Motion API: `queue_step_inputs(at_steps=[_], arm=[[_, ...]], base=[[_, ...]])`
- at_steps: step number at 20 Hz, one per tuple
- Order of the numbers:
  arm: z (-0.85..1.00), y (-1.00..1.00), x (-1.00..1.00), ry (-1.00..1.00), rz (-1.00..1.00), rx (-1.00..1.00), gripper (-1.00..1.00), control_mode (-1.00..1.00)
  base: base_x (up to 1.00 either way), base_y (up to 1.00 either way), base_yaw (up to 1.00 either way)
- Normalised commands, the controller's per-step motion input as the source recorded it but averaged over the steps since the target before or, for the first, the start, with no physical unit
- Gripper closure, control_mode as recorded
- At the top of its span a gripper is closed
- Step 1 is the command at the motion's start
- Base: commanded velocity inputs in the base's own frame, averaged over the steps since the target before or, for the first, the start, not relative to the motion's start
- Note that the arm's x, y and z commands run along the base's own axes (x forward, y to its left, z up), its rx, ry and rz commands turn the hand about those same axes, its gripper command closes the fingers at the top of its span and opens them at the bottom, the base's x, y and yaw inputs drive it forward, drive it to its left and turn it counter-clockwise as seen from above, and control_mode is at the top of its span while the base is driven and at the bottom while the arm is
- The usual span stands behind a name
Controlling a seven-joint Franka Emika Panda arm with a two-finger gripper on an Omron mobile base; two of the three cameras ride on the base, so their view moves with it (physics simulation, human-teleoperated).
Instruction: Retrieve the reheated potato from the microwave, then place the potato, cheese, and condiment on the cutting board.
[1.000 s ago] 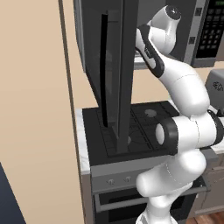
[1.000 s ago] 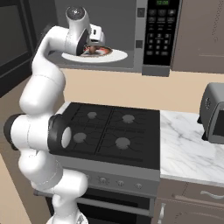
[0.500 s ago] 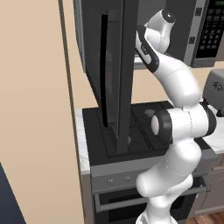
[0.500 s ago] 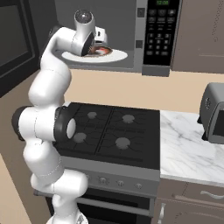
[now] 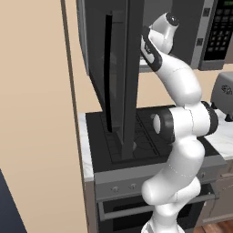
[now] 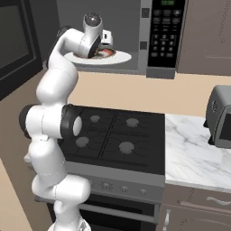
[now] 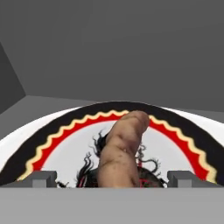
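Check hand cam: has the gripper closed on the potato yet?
No. In the hand view the gripper stands wide open, its fingertips on either side of the potato, which lies on the patterned plate.

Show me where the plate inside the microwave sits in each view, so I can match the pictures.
Left base view: I cannot make it out.
Right base view: plate upper centre, left of the keypad.
Hand view: plate across the lower half, potato lying on it.
Shared landmark: the microwave cavity.

Even, flat rendered light, no glare; soft shading only. Microwave (image 6: 135,36) cavity dim grey. Base views sharp; hand view slightly soft, coarse textures
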Motion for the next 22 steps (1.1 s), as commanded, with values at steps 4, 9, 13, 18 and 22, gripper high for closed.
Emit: queue_step_inputs(at_steps=[4,9,13,18,22], arm=[[-0.04,0.01,0.2,0.0,0.02,0.0,-1.0,-1.0],[0.0,0.07,0.1,0.0,0.02,-0.03,-1.0,-1.0],[-0.01,0.04,0.08,0.0,0.0,-0.05,-1.0,-1.0],[-0.03,0.0,0.0,0.0,0.0,-0.08,-1.0,-1.0],[-0.08,0.0,0.0,0.0,0.0,-0.09,-1.0,-1.0]], base=[[0.0,0.0,0.0],[0.0,0.0,0.0],[0.0,0.0,0.0],[0.0,0.0,0.0],[0.0,0.0,0.0]])
